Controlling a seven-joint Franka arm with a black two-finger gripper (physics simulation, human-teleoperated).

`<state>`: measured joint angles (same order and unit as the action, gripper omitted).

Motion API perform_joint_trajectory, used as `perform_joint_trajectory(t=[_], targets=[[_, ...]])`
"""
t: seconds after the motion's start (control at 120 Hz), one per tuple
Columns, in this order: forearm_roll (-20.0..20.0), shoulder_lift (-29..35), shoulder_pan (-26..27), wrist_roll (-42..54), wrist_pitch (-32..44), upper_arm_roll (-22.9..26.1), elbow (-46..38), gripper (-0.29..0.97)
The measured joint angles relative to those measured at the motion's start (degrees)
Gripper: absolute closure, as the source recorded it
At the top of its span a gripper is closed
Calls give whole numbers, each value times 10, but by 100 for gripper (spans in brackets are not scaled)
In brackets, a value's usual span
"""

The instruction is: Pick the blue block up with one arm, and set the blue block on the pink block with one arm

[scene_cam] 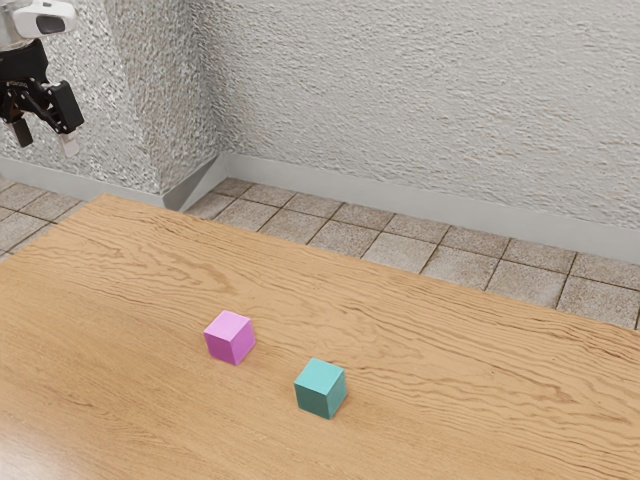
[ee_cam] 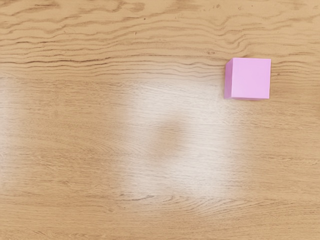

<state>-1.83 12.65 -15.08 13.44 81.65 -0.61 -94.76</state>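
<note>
A pink block (scene_cam: 229,337) rests on the wooden table (scene_cam: 120,300) near its middle. To its right in the exterior view, a little nearer the front edge, stands a teal-blue block (scene_cam: 320,388), apart from the pink one. My gripper (scene_cam: 44,139) hangs high at the exterior view's upper left, far above and away from both blocks, its fingers spread open with nothing between them. The wrist view looks straight down on the wood, with the pink block (ee_cam: 248,78) off to one side of my hand.
Beyond the table's far edge lies a tiled floor (scene_cam: 450,255) and a rough grey wall (scene_cam: 420,90). Bare wood surrounds both blocks on all sides.
</note>
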Motion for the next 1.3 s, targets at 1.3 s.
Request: perform_joint_trajectory(t=[1.3], targets=[[274, 84, -363, -221, 455, 720, -377, 0]])
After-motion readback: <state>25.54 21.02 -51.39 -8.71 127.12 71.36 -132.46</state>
